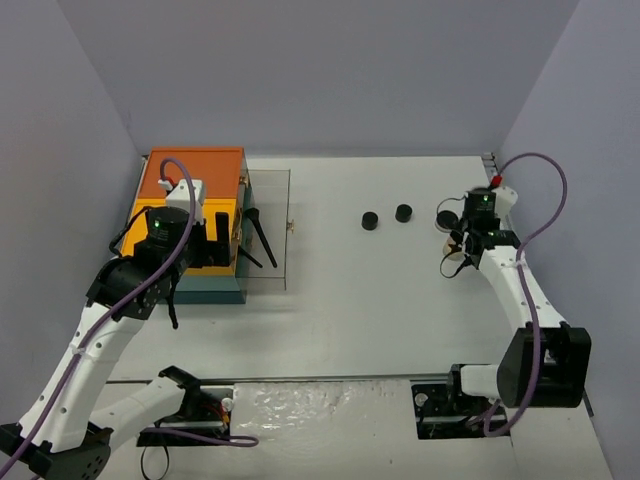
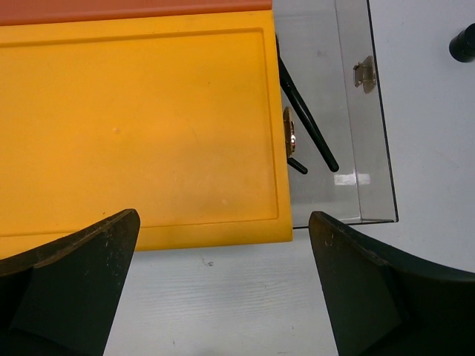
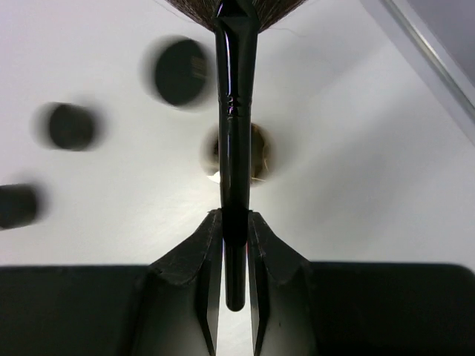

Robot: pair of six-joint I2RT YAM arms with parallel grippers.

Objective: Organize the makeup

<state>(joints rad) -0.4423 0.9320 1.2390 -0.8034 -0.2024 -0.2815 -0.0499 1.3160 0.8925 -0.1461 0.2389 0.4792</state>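
My right gripper [image 3: 235, 222] is shut on the handle of a slim black brush [image 3: 236, 111], whose bristles point away at the top edge of the right wrist view. Blurred round black jars [image 3: 180, 71] [image 3: 70, 126] lie on the table beyond it, and a brownish round thing [image 3: 260, 152] lies under the handle. From above, the right gripper [image 1: 462, 240] is at the far right, with two jars [image 1: 369, 221] [image 1: 403, 213] to its left. My left gripper [image 2: 223, 282] stands open and holds nothing, close to the orange lid. Two black brushes [image 2: 308, 122] lie in the clear compartment [image 2: 375, 148].
The orange-topped teal box [image 1: 190, 185] stands at the far left with its clear drawer open to the right. The left gripper [image 1: 215, 250] hovers at that box. Grey walls close in the table [image 1: 350, 300] on three sides.
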